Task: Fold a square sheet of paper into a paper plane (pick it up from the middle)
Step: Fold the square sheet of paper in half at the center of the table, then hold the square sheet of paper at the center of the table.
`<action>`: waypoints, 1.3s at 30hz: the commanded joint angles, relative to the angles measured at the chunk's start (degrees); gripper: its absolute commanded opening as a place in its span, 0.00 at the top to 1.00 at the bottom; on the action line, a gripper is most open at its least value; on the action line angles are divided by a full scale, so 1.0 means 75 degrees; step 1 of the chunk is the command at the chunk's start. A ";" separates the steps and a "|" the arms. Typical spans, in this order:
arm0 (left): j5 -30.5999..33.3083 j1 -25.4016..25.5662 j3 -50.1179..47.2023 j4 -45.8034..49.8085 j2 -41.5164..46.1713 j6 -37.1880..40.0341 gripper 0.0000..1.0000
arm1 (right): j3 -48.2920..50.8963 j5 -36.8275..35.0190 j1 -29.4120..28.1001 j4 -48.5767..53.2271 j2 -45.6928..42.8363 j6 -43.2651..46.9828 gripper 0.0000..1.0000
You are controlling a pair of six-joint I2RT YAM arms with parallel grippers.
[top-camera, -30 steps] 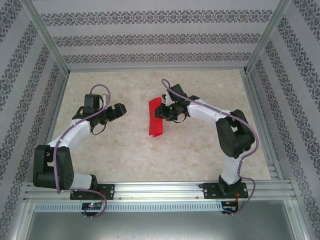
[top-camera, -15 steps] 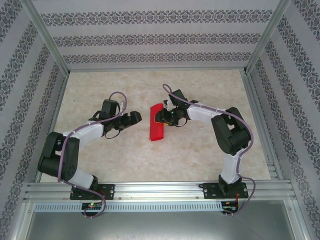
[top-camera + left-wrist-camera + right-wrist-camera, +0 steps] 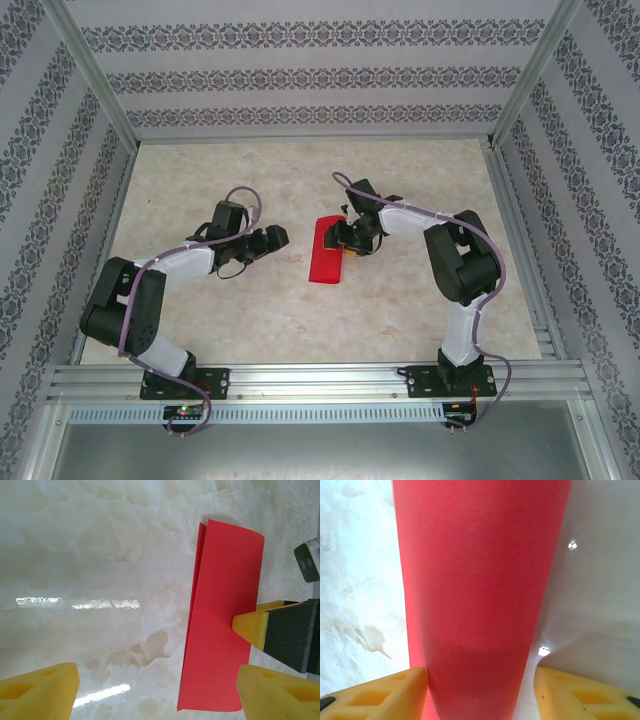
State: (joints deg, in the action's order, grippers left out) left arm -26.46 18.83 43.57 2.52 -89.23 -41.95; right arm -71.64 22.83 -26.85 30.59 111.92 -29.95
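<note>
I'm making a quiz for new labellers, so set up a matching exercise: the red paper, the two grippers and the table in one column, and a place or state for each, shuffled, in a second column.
Column one:
1. red paper
2. left gripper
3. right gripper
4. table

Column two:
A. pale marbled surface
B. open, apart from the paper
C. folded into a narrow strip, on the table
D. open, fingers either side of the paper

Pairs: 1-C, 2-B, 3-D, 4-A.

Lab rig: aluminium frame [image 3: 320,380], patterned walls [image 3: 310,70].
</note>
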 commanded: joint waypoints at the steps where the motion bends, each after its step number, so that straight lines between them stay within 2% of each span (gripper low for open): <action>1: 0.0063 0.0162 0.0274 -0.0403 -0.0064 -0.0022 0.19 | -0.0183 -0.0209 0.0048 0.0284 0.0030 0.0116 0.43; 9: 0.0008 0.0355 0.0334 -0.0744 -0.0067 -0.0016 0.23 | -0.0228 -0.0199 0.0053 0.0542 0.0360 0.0239 0.47; 18: 0.0031 0.0652 0.0726 -0.0833 -0.0422 0.0038 0.28 | -0.0453 -0.0432 -0.0017 0.0976 0.0869 0.0323 0.47; 32: -0.0013 0.0861 0.1141 -0.1210 -0.1574 -0.0331 0.48 | -0.0656 -0.2143 -0.0435 0.1846 0.1670 0.0224 0.45; 39: -0.0010 0.0864 0.1236 -0.1227 -0.1877 -0.0426 0.55 | -0.0631 -0.2426 -0.0463 0.1875 0.1979 -0.0027 0.45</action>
State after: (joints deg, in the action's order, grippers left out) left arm -26.50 24.56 51.35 -3.97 -102.48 -44.25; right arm -80.73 11.81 -30.41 42.65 118.26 -28.99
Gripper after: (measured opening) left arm 0.456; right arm 0.552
